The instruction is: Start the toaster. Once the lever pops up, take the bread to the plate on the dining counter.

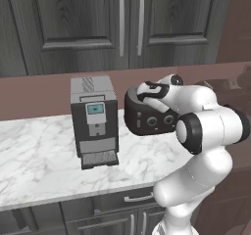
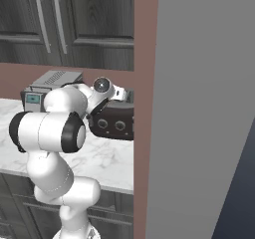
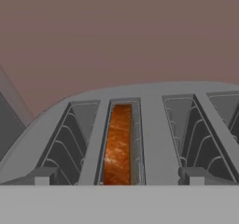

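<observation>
The dark rounded toaster stands on the marble worktop to the right of the coffee machine, its two knobs facing me; it also shows as toaster. My hand hovers just over its top. In the hand view I look along the toaster's top with its wire-lined slots. The bread, an orange-brown slice seen edge-on, sits down inside the second slot from the left. My gripper is open, fingertips spread wide to either side of that slot, touching nothing. The plate and the dining counter are out of view.
A boxy grey coffee machine stands left of the toaster on the marble worktop. Dark wall cabinets hang above a brown backsplash. A tall grey panel closes off the right side next to the toaster.
</observation>
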